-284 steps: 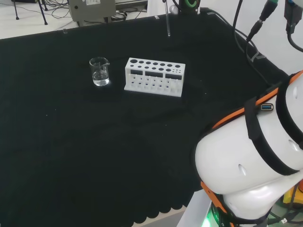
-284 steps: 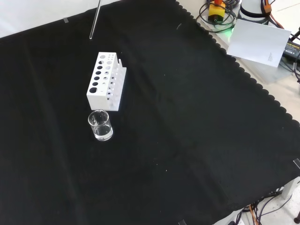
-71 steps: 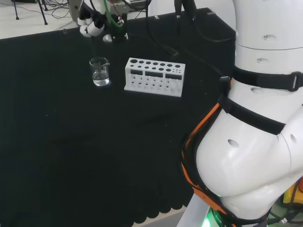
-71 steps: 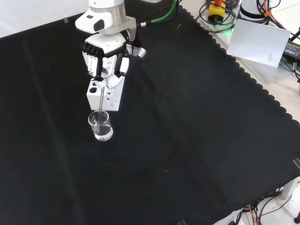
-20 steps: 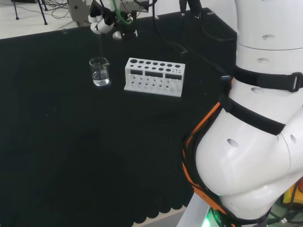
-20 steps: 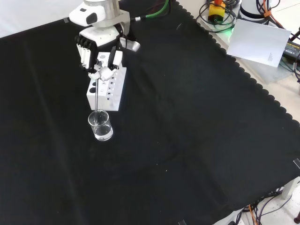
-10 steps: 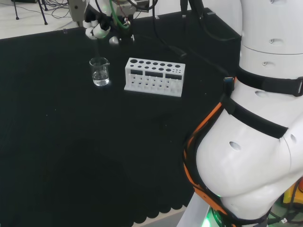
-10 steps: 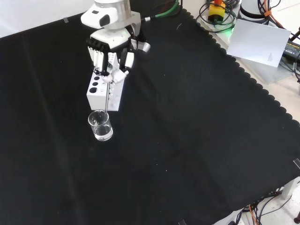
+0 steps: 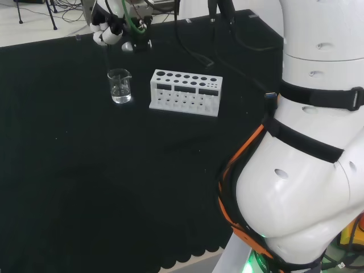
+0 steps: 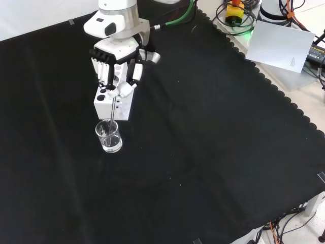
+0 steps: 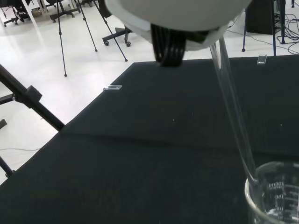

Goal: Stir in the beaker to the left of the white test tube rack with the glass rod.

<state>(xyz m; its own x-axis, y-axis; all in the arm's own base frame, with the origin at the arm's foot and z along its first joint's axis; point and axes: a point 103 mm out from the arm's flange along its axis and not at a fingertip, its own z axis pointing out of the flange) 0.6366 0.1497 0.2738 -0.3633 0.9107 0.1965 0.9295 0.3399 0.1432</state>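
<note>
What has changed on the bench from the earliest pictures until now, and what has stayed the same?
The hand has come in from the far edge of the cloth and now hangs over the beaker next to the white test tube rack. Its fingers hold the glass rod, whose tip has gone down into the beaker; during the last seconds the hand swung from side to side above it. The beaker and the rack stayed in place.

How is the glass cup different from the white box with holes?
The beaker is clear, round and small; the rack is white, boxy and longer. The beaker has one open mouth, with the rod dipping in; the rack has many holes, all empty. Both stand upright on the cloth.
</note>
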